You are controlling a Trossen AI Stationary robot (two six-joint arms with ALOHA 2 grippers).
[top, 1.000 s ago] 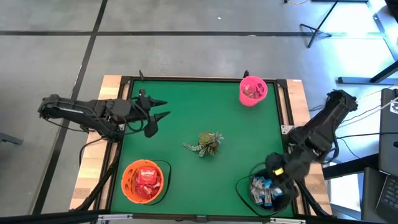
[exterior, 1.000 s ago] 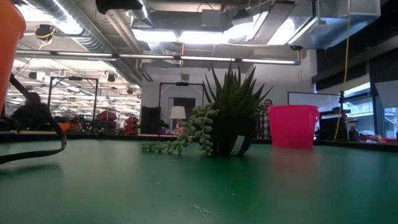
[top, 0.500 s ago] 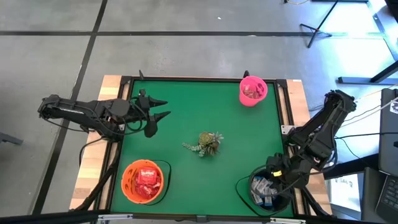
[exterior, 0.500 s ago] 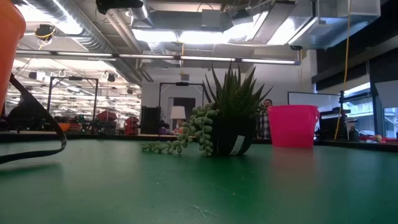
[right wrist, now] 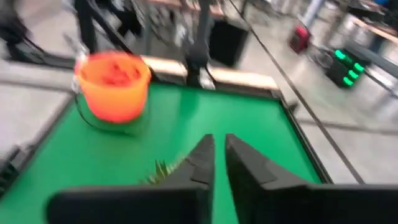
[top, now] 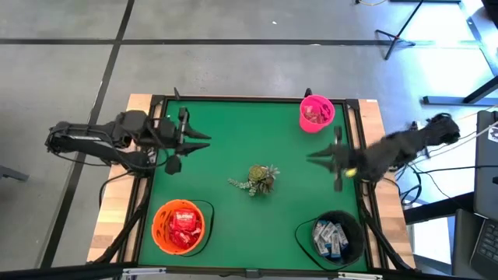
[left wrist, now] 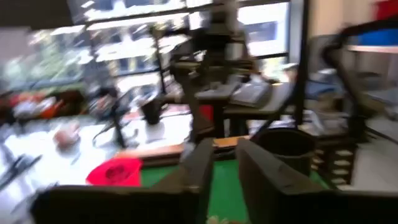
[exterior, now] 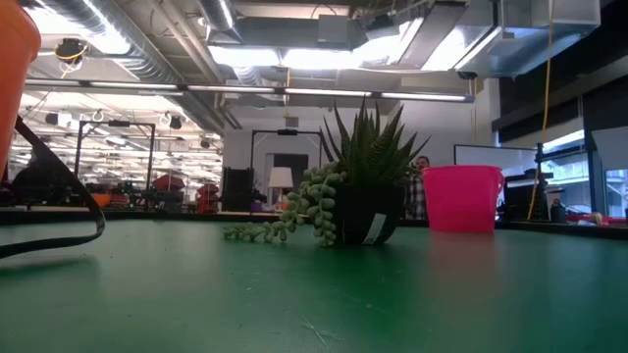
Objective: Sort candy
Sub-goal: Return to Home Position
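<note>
The candy lies sorted in three containers. Red packets [top: 185,224] fill the orange bowl [top: 161,220] at the near left, and white-and-blue packets [top: 330,237] fill the black bowl [top: 352,224] at the near right. Brownish pieces [top: 314,113] sit in the pink cup [top: 327,103] at the far right. My left gripper [top: 201,138] hovers over the mat's left part, pointing right, shut with only a slit between its fingers [left wrist: 199,163]. My right gripper [top: 310,158] hovers over the right part, pointing left, shut and holding nothing [right wrist: 219,149].
A small potted succulent [top: 257,179] with a trailing sprig stands at the mat's middle, between the two grippers. The green mat [top: 233,117] has a raised dark frame, with wooden table edges at left and right. A cable loops round the orange bowl [exterior: 15,59].
My right gripper has risen from above the black bowl, swung toward the far edge and the table's middle, and turned until it points left above the mat. My left gripper has risen a little and turned, and its fingers have come together.
</note>
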